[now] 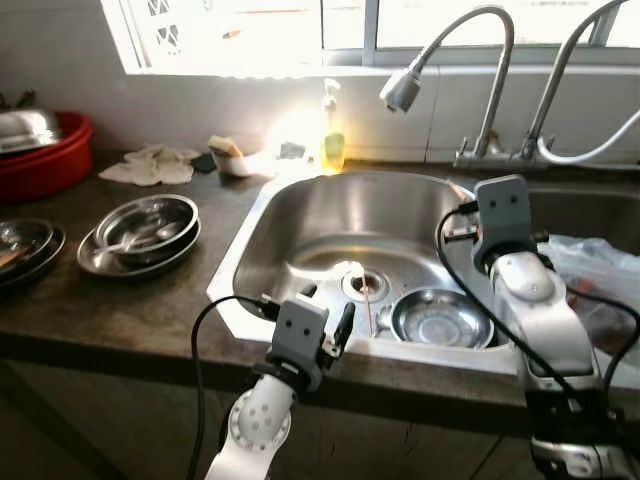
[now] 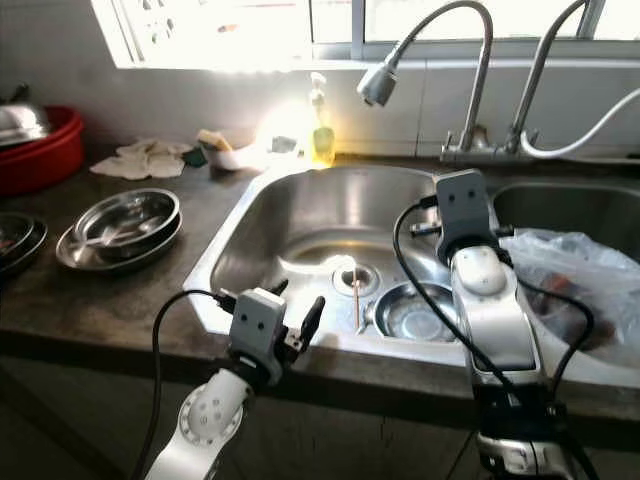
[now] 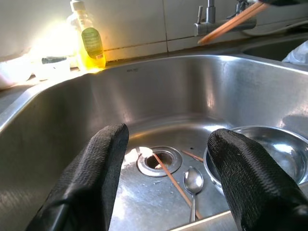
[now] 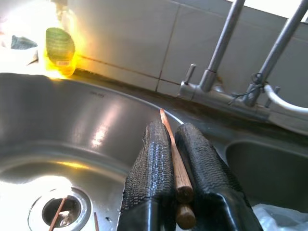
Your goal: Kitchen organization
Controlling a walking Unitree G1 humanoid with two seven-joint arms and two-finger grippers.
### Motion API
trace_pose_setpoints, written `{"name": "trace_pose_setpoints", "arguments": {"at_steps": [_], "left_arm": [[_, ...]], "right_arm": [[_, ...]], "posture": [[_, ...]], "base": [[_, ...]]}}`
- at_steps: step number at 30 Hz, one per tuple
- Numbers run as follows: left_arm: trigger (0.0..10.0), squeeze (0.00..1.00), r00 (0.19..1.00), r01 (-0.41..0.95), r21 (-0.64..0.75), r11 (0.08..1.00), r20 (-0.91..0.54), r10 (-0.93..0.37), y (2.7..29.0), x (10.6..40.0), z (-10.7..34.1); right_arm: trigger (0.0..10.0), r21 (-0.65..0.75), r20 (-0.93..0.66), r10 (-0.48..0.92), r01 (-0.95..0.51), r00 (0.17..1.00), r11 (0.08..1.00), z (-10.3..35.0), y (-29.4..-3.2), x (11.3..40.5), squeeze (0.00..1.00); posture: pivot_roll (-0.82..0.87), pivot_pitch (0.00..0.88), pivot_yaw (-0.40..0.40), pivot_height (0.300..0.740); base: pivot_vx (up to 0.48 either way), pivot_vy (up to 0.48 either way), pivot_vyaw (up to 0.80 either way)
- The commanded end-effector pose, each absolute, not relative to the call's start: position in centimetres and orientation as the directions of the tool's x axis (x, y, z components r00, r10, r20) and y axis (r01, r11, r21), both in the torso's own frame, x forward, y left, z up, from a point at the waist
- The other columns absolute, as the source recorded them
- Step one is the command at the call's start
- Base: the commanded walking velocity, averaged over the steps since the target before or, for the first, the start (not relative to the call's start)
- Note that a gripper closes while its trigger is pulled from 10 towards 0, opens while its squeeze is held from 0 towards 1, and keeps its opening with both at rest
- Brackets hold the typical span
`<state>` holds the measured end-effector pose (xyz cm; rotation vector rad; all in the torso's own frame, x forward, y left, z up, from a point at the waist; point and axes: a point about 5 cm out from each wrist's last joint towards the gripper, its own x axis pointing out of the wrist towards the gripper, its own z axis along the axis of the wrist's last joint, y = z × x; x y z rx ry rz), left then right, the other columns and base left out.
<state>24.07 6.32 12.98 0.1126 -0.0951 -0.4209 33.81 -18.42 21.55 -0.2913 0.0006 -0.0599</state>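
A pair of wooden chopsticks (image 4: 175, 166) is pinched between the black fingers of the right gripper (image 4: 179, 163), which hangs above the right part of the steel sink basin (image 1: 300, 230), near the faucet base (image 4: 216, 96). Down in the basin, another chopstick (image 3: 171, 180) lies slanted across the drain (image 3: 159, 161), with a spoon (image 3: 193, 182) just beside it and a small steel bowl (image 1: 441, 320) to its right. The left gripper (image 3: 166, 192) hovers at the sink's near rim, fingers spread and holding nothing. A yellow dish-soap bottle (image 1: 333, 140) stands on the back ledge. On the counter (image 1: 90, 310) to the left sit stacked steel dishes (image 1: 140, 235) and a red tub (image 1: 45, 160). A plastic bag (image 1: 600, 275) lies right of the basin.
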Motion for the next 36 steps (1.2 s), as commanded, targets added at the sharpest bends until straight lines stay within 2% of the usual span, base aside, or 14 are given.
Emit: {"name": "trace_pose_setpoints", "arguments": {"at_steps": [1,7,9,13,15,16,17,18,27,33,34,35,36], "left_arm": [[10.0,0.0,0.909,0.4,0.137,0.906,0.07,-0.412,6.3,24.1,13.2],[10.0,0.0,0.912,0.394,0.135,0.909,0.067,-0.405,6.4,23.8,13.2],[10.0,0.0,0.914,0.391,0.134,0.911,0.065,-0.402,6.4,23.6,13.2],[10.0,0.0,0.918,0.381,0.135,0.915,0.063,-0.391,6.6,23.4,13.2],[10.0,0.0,0.92,0.378,0.134,0.916,0.061,-0.388,6.7,23.2,13.1],[10.0,0.0,0.92,0.377,0.134,0.916,0.058,-0.387,6.8,23.1,13.1],[10.0,0.0,0.92,0.377,0.134,0.916,0.058,-0.387,6.8,23.1,13.1],[10.0,0.0,0.919,0.38,0.135,0.915,0.055,-0.39,6.8,23.0,13.0],[10.0,0.0,0.921,0.375,0.136,0.917,0.058,-0.385,6.7,23.3,13.2],[10.0,0.0,0.922,0.373,0.136,0.918,0.057,-0.383,6.7,23.3,13.2],[10.0,0.0,0.924,0.367,0.135,0.92,0.057,-0.377,6.8,23.4,13.2],[10.0,0.0,0.924,0.367,0.135,0.92,0.057,-0.377,6.8,23.4,13.2],[10.0,0.0,0.925,0.366,0.135,0.921,0.057,-0.376,6.8,23.4,13.2]], "right_arm": [[10.0,-0.298,-0.049,-0.046,0.029,0.998,0.954,21.5,-18.6,34.8,0.0],[10.0,-0.268,-0.161,-0.002,-0.042,0.987,0.962,20.2,-18.8,36.4,0.0],[10.0,-0.299,-0.249,0.047,-0.122,0.967,0.946,18.6,-18.7,37.5,0.0],[10.0,-0.323,-0.276,0.049,-0.14,0.96,0.936,18.2,-18.6,38.0,0.0],[10.0,-0.332,-0.3,0.049,-0.152,0.953,0.931,17.8,-18.6,38.1,0.46],[10.0,-0.327,-0.316,0.053,-0.161,0.947,0.931,17.5,-18.5,38.2,0.76],[10.0,-0.327,-0.316,0.053,-0.161,0.947,0.931,17.5,-18.5,38.2,0.76],[10.0,-0.331,-0.317,0.051,-0.16,0.947,0.93,17.3,-18.5,38.2,1.0],[10.0,-0.345,-0.266,0.057,-0.151,0.962,0.926,17.5,-18.7,38.5,1.0],[10.0,-0.311,-0.196,0.031,-0.092,0.98,0.946,18.0,-18.8,38.2,1.0],[10.0,-0.279,-0.122,0.03,-0.063,0.992,0.958,18.7,-18.6,37.7,0.46],[10.0,-0.279,-0.122,0.03,-0.063,0.992,0.958,18.7,-18.6,37.7,0.46],[10.0,-0.25,-0.076,0.031,-0.05,0.997,0.967,19.1,-18.4,37.3,0.0]], "posture": [[0.11,0.0,-0.033,0.74],[0.12,0.0,-0.045,0.74],[0.14,0.001,-0.06,0.74],[0.15,0.004,-0.066,0.74],[0.15,0.006,-0.067,0.74],[0.15,0.006,-0.065,0.74],[0.15,0.006,-0.065,0.74],[0.15,0.005,-0.06,0.74],[0.15,0.014,-0.061,0.74],[0.15,0.013,-0.059,0.74],[0.15,0.012,-0.06,0.74],[0.15,0.012,-0.06,0.74],[0.15,0.01,-0.059,0.74]], "base": [[0.0,0.0,0.0],[0.0,0.0,0.0],[0.0,0.0,0.0],[0.0,0.0,0.0],[0.0,0.0,0.0],[0.0,0.0,0.0],[0.0,0.0,0.0],[0.0,0.0,0.0],[0.0,0.0,0.0],[0.0,0.0,0.0],[0.0,0.0,0.0],[0.0,0.0,0.0],[0.0,0.0,0.0]]}}
